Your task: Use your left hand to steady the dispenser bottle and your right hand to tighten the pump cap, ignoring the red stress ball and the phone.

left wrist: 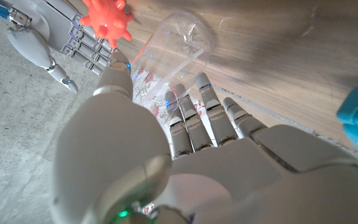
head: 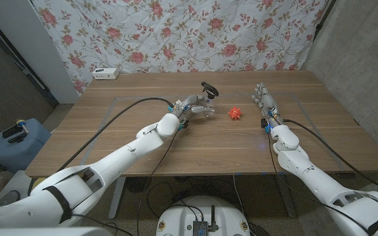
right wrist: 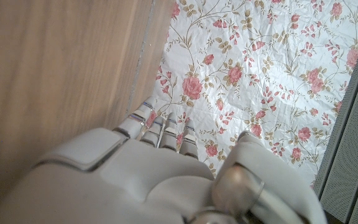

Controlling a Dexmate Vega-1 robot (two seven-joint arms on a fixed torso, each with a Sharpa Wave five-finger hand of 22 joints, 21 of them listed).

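Room: a floral cloth [head: 176, 33] hangs behind the wooden desk [head: 110, 131], and a grey wall stands on the right side.
Desk: a white small box [head: 105, 73] lies near the far edge, at about 10 o'clock from the desk centre.
Dispenser bottle [head: 205, 105]: it is clear, with a black pump cap [head: 210, 88] on top. It is slightly beyond the desk centre, at about 12 o'clock, and it looks tilted.
Left hand [head: 188, 106]: it reaches the bottle from the 9 o'clock side. In the left wrist view its fingers [left wrist: 199, 106] and thumb are around the clear body, but it does not hold the bottle yet.
Red stress ball [head: 235, 113]: it lies on the desk just beside the bottle, at 3 o'clock from it, not touching.
Right hand [head: 266, 105]: it is at 3 o'clock from the ball, well apart from the bottle. Its fingers [head: 261, 93] are stretched and hold nothing; they point to the far edge.
Floor: a blue object [head: 12, 141] is at the left of the desk.
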